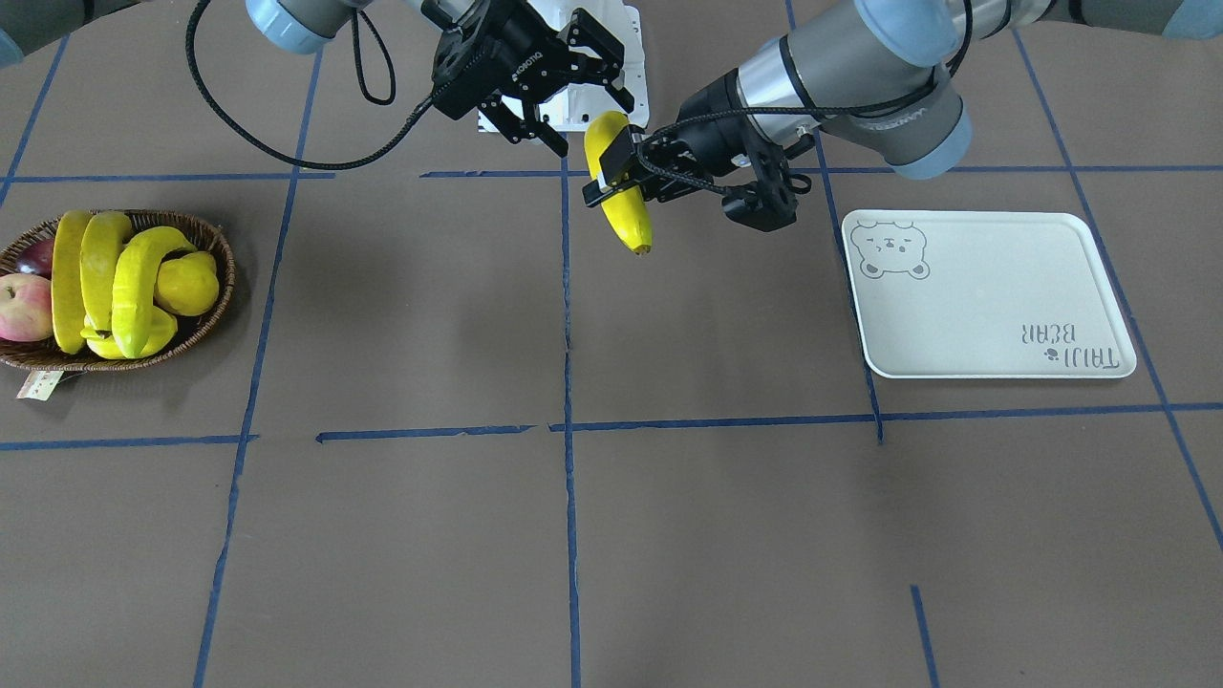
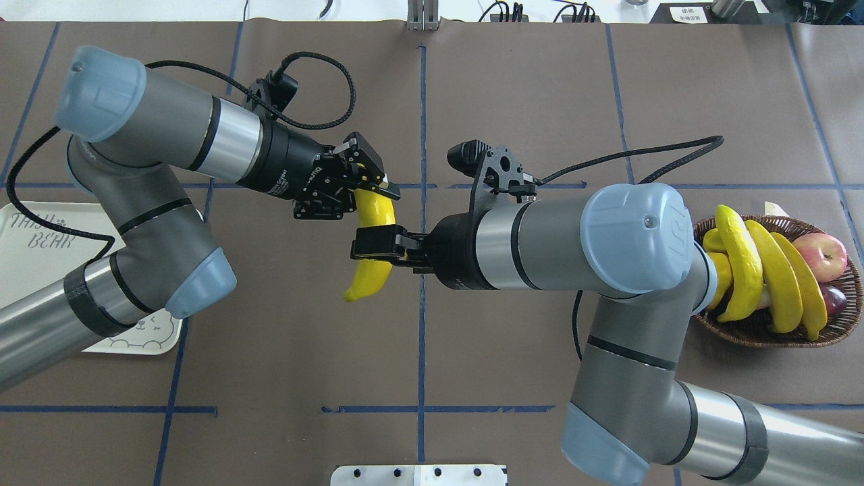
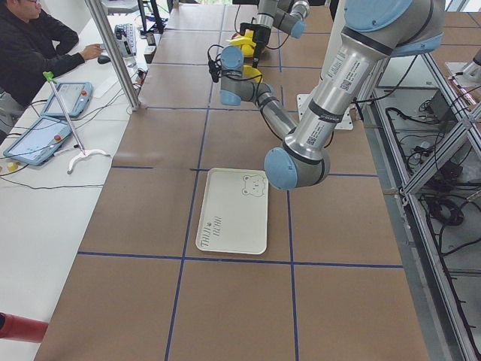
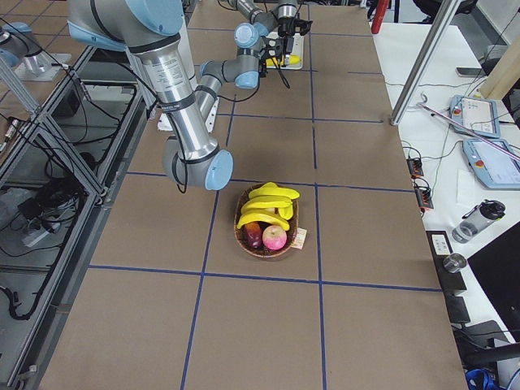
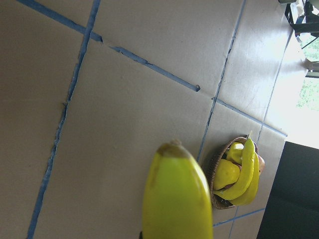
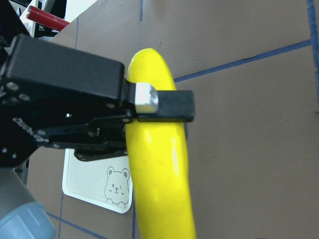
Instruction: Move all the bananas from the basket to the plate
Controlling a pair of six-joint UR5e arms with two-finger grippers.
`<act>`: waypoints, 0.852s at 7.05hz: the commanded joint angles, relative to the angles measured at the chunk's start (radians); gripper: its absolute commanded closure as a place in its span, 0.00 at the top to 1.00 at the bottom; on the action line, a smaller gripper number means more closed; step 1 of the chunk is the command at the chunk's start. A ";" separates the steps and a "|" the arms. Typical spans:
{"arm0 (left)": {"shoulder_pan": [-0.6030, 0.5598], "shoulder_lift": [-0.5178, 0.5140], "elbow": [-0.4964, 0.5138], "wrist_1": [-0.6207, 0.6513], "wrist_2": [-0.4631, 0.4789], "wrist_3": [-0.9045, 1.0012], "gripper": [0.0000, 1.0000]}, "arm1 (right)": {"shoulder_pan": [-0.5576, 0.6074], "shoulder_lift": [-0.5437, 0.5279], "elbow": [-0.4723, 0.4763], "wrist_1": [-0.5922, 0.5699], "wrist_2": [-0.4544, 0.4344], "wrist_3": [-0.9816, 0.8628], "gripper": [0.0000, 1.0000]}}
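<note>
One banana [image 1: 626, 215] hangs in the air over the table's middle, with my left gripper [image 1: 611, 182] shut on its middle. My right gripper [image 1: 585, 119] is open, its fingers spread around the banana's upper end. The overhead view shows the same banana [image 2: 368, 277] between the left gripper [image 2: 368, 192] and the right gripper [image 2: 378, 246]. Three more bananas [image 1: 134, 282] lie across the wicker basket [image 1: 218, 250] on my right. The off-white bear plate [image 1: 984, 306] sits bare on my left. The right wrist view shows the left gripper's finger [image 6: 164, 105] clamped across the banana [image 6: 159, 174].
In the basket, beside the bananas, lie a red apple [image 1: 24, 306], a yellow pear [image 1: 191, 282] and a dark plum [image 1: 38, 256]. A white mounting plate [image 1: 626, 57] sits at the robot's base. A seated person [image 3: 30, 45] works at a side desk with tablets.
</note>
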 commanded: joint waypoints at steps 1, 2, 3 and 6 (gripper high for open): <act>-0.141 0.106 -0.004 0.080 -0.079 0.127 0.00 | 0.046 -0.075 0.069 -0.045 0.011 -0.003 1.00; -0.182 0.197 -0.007 0.083 -0.079 0.238 0.00 | 0.066 -0.086 0.109 -0.109 0.012 -0.012 1.00; -0.237 0.325 -0.009 0.084 -0.077 0.374 0.00 | 0.087 -0.080 0.151 -0.223 0.012 -0.012 1.00; -0.408 0.619 0.017 0.148 -0.068 0.846 0.00 | 0.120 -0.085 0.176 -0.321 0.014 -0.023 1.00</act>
